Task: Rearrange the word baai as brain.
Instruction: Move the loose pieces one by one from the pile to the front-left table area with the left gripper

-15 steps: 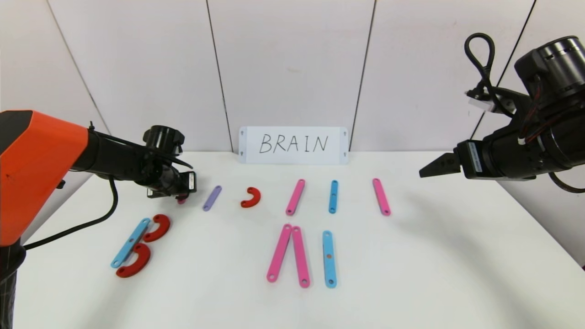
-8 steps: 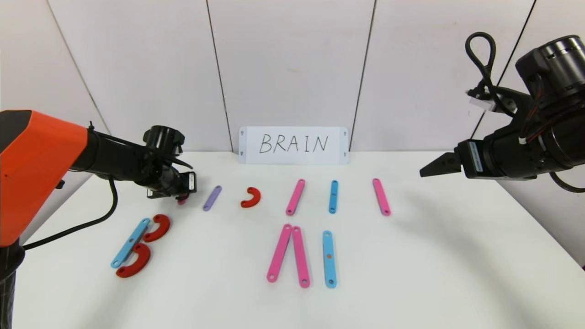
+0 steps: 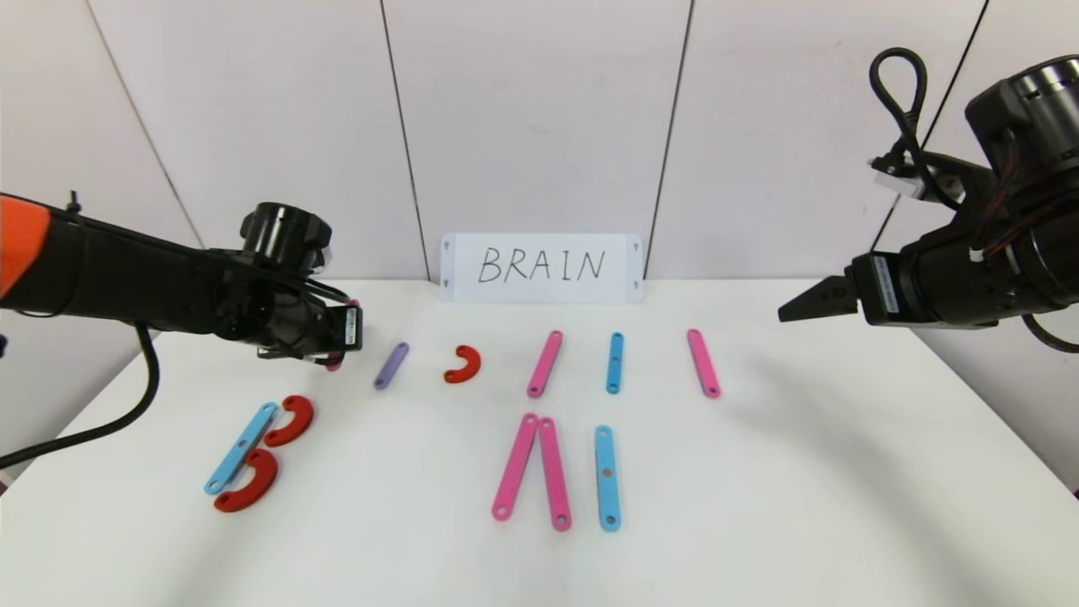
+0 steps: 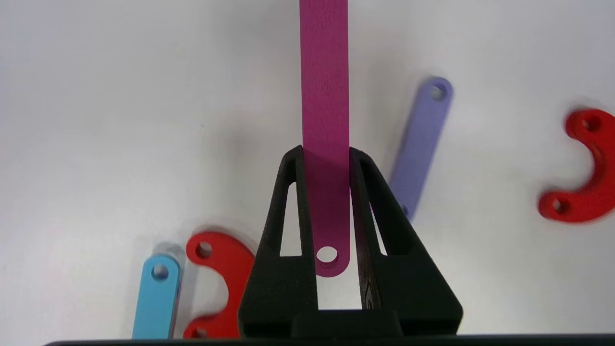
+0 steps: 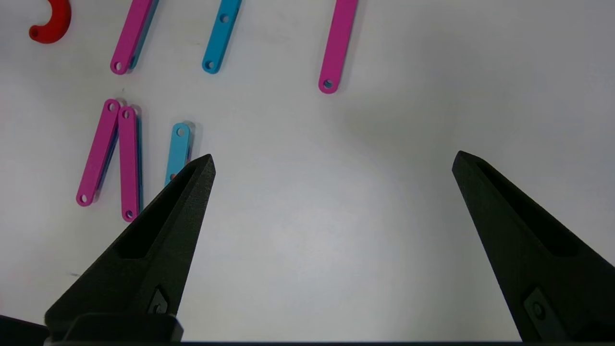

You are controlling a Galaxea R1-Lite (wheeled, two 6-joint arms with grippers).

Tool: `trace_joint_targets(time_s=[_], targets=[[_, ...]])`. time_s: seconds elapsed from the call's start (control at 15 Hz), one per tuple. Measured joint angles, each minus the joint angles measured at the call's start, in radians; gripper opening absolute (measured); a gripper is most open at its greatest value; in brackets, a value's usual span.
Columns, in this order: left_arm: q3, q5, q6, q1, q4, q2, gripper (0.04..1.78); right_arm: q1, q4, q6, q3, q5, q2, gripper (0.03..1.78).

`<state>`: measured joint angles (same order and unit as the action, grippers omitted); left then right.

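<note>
Left gripper (image 4: 326, 158) clamped on pink strip (image 4: 325, 96), pads either side of its hole end, strip lifted off white table (image 3: 759, 506) at far left, just left of short purple strip (image 3: 391, 365). Right gripper (image 5: 331, 163) raised over right side of table, fingers spread wide, nothing between them. Letter pieces lying flat in two rows. Near left: blue strip (image 3: 241, 447) with two red C-curves, upper (image 3: 291, 420) and lower (image 3: 247, 481), touching its right edge, reading as a B. Far row, left to right: purple strip, lone red C-curve (image 3: 464, 364), slanted pink strip (image 3: 544, 363), upright blue strip (image 3: 615, 362), pink strip (image 3: 703, 362) leaning the other way, all well apart. Near row at centre: two pink strips (image 3: 534, 469) meeting at their far ends, splayed toward the near edge like an A without crossbar; blue strip (image 3: 608, 477) just right of them, upright, as an I. White card (image 3: 540, 267) handwritten BRAIN propped against far wall behind the pieces. Word only partly formed: B, open A and I legible, remaining pieces loose.
</note>
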<state>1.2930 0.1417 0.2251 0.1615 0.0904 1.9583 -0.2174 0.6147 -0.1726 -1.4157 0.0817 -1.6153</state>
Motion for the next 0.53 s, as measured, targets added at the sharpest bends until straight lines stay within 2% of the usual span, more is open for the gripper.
trace_joint_targets(time_s=[0.53], targets=[[-0.377,0.022,-0.013,0.143,0.003,-0.404,0.27,-0.002,0.002,0.0,0.01,0.008,0.059,1.73]])
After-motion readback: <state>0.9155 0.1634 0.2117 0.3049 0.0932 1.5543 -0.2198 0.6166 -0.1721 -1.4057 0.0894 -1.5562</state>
